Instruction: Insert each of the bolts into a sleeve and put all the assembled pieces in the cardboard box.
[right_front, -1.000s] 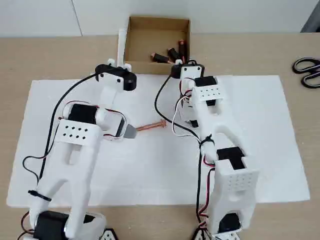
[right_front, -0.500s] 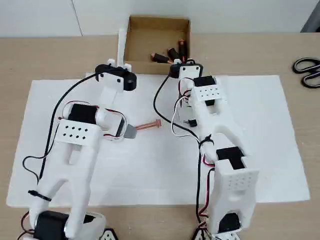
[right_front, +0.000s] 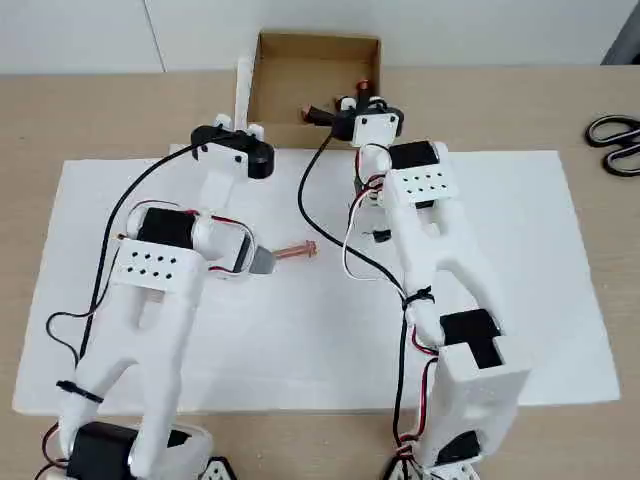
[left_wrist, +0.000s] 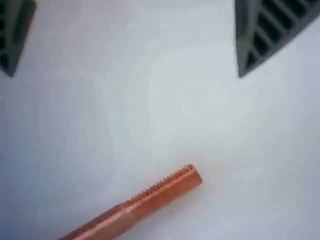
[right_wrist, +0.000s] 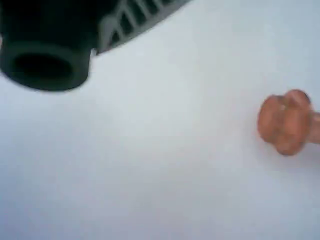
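The left gripper (left_wrist: 125, 75) hangs, jaws spread, over a copper bolt (left_wrist: 150, 199) lying on the white sheet (right_front: 520, 250), as the right gripper (right_wrist: 67, 47) clenches a black sleeve (right_wrist: 44, 62) near its head.

From my remote station I see a light wooden tabletop (right_front: 100, 110) spanning the high view. A large white rectangular foam sheet (right_front: 300, 340) lies flat on it and covers most of the middle, with bare wood showing along all four of its edges. A pair of black-handled scissors (right_front: 615, 143) lies on the bare wood at the right edge, just beside the sheet's far right corner and partly cut off. A white panelled wall (right_front: 450, 30) runs behind the tabletop. A dark grey object (right_front: 628, 40) sits in the far right corner; I cannot identify it.
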